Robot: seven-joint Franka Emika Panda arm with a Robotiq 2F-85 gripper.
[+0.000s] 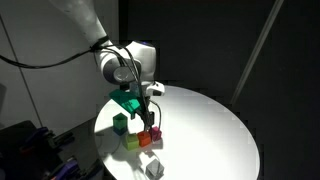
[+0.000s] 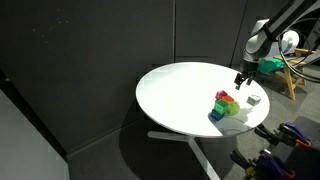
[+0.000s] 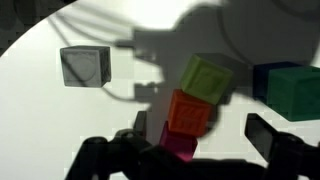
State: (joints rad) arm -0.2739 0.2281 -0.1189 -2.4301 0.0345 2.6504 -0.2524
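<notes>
My gripper (image 3: pixel 195 140) is spread wide. In the wrist view its two dark fingers (image 3: pixel 268 137) stand well apart at the bottom of the frame, and nothing is pinched between them. It hangs over a small cluster of toy cubes and no fingertip touches any of them.

Directly under the gap between the fingers sits an orange cube (image 3: pixel 190 112). A magenta cube (image 3: pixel 176 146) lies against its near side, partly hidden by the gripper body. Touching the orange cube on its far side is a yellow-green cube (image 3: pixel 207 77), turned at an angle. To the right of these is a dark green cube (image 3: pixel 293 90), with a sliver of a blue cube (image 3: pixel 264 74) showing beside it. Well apart to the left, a grey cube (image 3: pixel 85 66) sits alone.

Everything rests on a round white table (image 1: pixel 210 120), and the arm's shadow falls across the cluster. In both exterior views the cubes lie close to the table's rim, with the gripper (image 1: pixel 150 116) pointing straight down above them. In an exterior view the grey cube (image 2: pixel 254 99) lies nearest the edge. The room around the table is dark.
</notes>
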